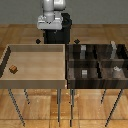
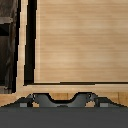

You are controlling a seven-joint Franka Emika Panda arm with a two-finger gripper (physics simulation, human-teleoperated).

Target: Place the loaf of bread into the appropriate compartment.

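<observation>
Gripper (image 2: pixel 61 100): only its dark body and the roots of the fingers show along the edge of the wrist view; the fingertips are out of sight, so I cannot tell whether it is spread or closed, and nothing shows in its grasp.
Arm (image 1: pixel 52 12): white and grey, up behind the far wall of the pale-wood tray, on a black base (image 1: pixel 57 32).
Pale-wood tray (image 1: pixel 35 82): big, undivided and shallow; the wrist camera looks straight down on its bare floor and one dark-shadowed inner wall.
Loaf of bread (image 1: pixel 13 69): there it is, a tiny orange-brown lump on the floor of the pale-wood tray, close to the tray's wall on the exterior view's left, well apart from the arm.
Dark brown bin (image 1: pixel 95 82): streaked wood, standing just beside the pale-wood tray on the exterior view's right, split by divider walls into four square sections.
Compartment (image 1: pixel 82 72): the near section next to the pale-wood tray holds one small grey-white block (image 1: pixel 84 72).
Other grey-white blocks: one in the far section next to the pale-wood tray (image 1: pixel 83 49), one in the far outer section (image 1: pixel 114 46), one in the near outer section (image 1: pixel 116 69).
Legs (image 1: pixel 61 107): thin grey posts under the pale-wood tray and the bin.
Floor (image 1: pixel 30 112): wood planks all around.
</observation>
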